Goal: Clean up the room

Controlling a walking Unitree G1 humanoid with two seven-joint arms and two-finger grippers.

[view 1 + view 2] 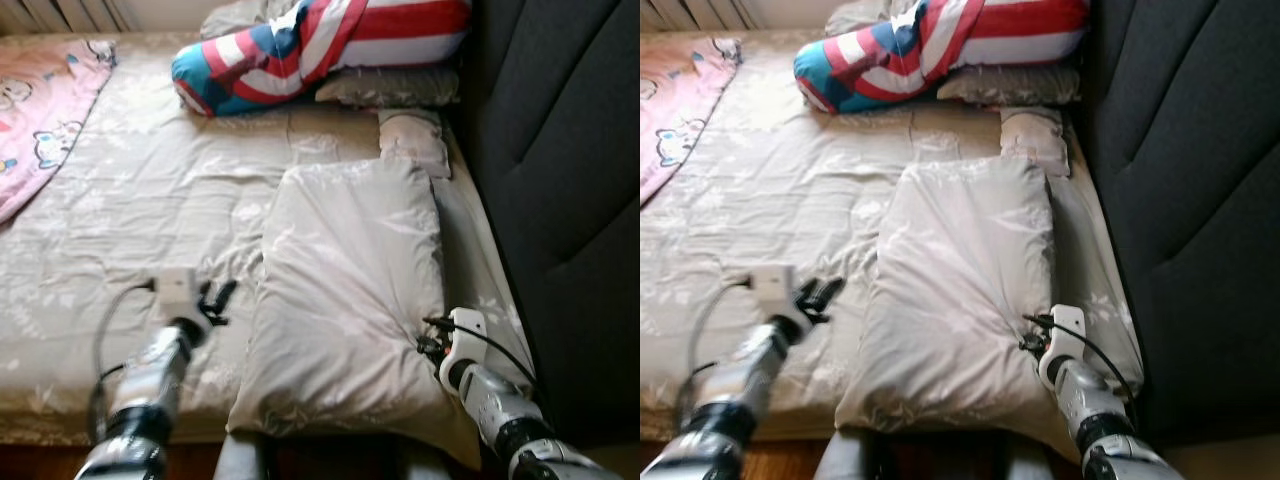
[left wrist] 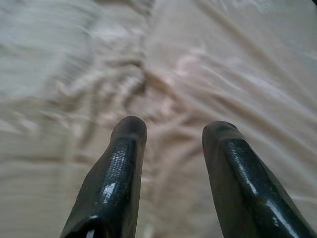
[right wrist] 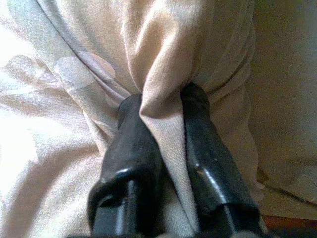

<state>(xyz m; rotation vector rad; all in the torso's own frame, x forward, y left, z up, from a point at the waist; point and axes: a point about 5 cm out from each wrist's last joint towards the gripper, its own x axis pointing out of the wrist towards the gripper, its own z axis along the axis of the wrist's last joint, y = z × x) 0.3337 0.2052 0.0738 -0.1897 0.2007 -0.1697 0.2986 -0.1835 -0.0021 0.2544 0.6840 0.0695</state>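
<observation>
A large beige pillow lies on the bed near its right side, close to the dark headboard. My right gripper is shut on a fold of the beige pillow near its right front corner; the cloth is pinched between both fingers. My left gripper hovers open just over the rumpled beige sheet, a little left of the pillow, with nothing between its fingertips.
A red, white and blue striped cushion lies at the far end, with a grey pillow and a small beige pillow beside it. A pink cartoon blanket covers the far left. The bed's front edge is near me.
</observation>
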